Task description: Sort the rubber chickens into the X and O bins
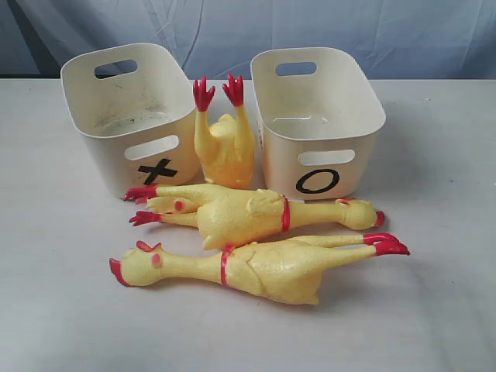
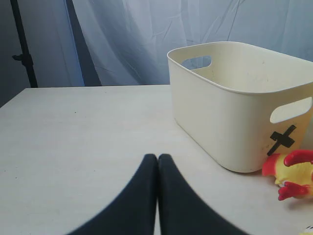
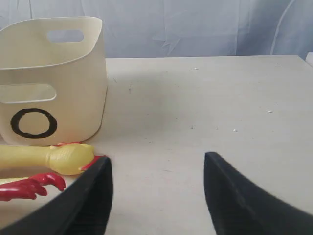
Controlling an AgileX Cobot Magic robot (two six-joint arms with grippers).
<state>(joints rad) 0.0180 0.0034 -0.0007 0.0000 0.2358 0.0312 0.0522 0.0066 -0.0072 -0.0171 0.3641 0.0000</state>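
Observation:
The X bin point(image 1: 108, 151) stands at the back left and the O bin point(image 1: 283, 155) at the back right, both with nothing in them. Between them a rubber chicken stands with its red feet up. Two more rubber chickens lie in front: one point(image 1: 248, 217) with its head to the right, the other point(image 1: 263, 267) with its head to the left. The standing chicken's head lies by the first one's feet. My left gripper point(image 2: 157, 156) is shut, empty, over bare table beside the X bin point(image 2: 230, 112). My right gripper point(image 3: 156, 159) is open and empty, next to a chicken's head point(image 3: 68, 157) by the O bin point(image 3: 73, 73).
A pale table point(image 1: 70, 325) carries everything, with a blue-grey curtain point(image 1: 349, 27) behind it. Neither gripper shows in the exterior view. Red chicken feet point(image 2: 296, 174) lie just past the X bin's corner in the left wrist view.

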